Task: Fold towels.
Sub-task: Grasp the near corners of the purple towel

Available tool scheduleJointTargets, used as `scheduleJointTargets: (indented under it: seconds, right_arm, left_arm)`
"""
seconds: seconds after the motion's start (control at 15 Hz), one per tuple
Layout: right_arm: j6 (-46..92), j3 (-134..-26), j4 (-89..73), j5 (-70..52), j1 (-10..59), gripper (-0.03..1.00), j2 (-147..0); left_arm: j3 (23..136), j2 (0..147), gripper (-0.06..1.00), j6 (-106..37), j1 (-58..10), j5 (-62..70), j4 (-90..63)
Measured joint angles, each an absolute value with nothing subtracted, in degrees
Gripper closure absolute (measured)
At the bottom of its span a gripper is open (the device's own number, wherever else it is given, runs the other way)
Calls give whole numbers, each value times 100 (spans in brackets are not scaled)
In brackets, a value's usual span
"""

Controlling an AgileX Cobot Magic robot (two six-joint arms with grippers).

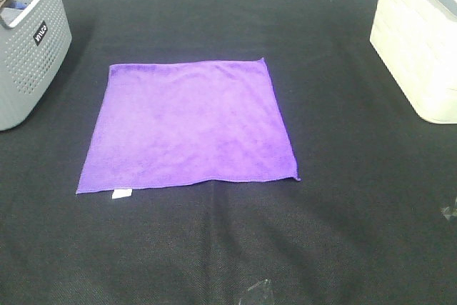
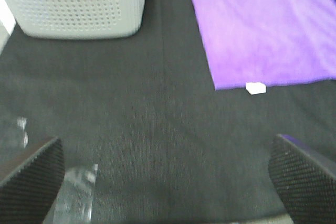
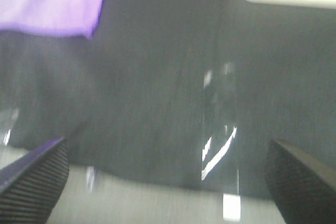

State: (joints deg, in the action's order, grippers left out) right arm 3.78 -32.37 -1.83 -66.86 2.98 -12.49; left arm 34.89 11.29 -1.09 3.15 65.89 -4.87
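Note:
The purple towel (image 1: 187,126) lies flat and unfolded on the black table cover, a small white tag (image 1: 121,193) at its near left corner. It also shows in the left wrist view (image 2: 265,30) with the tag (image 2: 255,88), and one corner shows in the right wrist view (image 3: 50,1). Neither gripper appears in the exterior high view. My left gripper (image 2: 168,187) is open and empty, above the cover short of the towel's tag corner. My right gripper (image 3: 168,182) is open and empty, over the table's front edge, away from the towel.
A grey perforated basket (image 1: 28,41) stands at the back left; it also shows in the left wrist view (image 2: 79,6). A cream box (image 1: 421,33) stands at the back right. Black cover (image 1: 228,248) spreads around the towel.

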Motion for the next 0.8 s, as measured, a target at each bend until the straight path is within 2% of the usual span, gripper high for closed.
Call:
scheduleJointTargets:
  seconds: [0.27, 0.47, 0.67, 0.8]
  right_arm:
    - [447, -4177, -647, -6486, 298, 0, -3953]
    - [1696, -4440, -2097, -5741, 298, 1, -5947]
    - [3077, -4693, -3690, -5191, 298, 1, -7712]
    - [3529, -5122, -4108, -5076, 298, 2, -8738]
  left_arm:
    - [4578, 4005, -5, -69, 315, 6956, -344]
    - [5134, 5827, -5, -378, 315, 6663, -487]
    - [5254, 7219, -5, -1026, 315, 5816, -1599]
    - [5254, 7913, -5, -1599, 315, 5380, -2257]
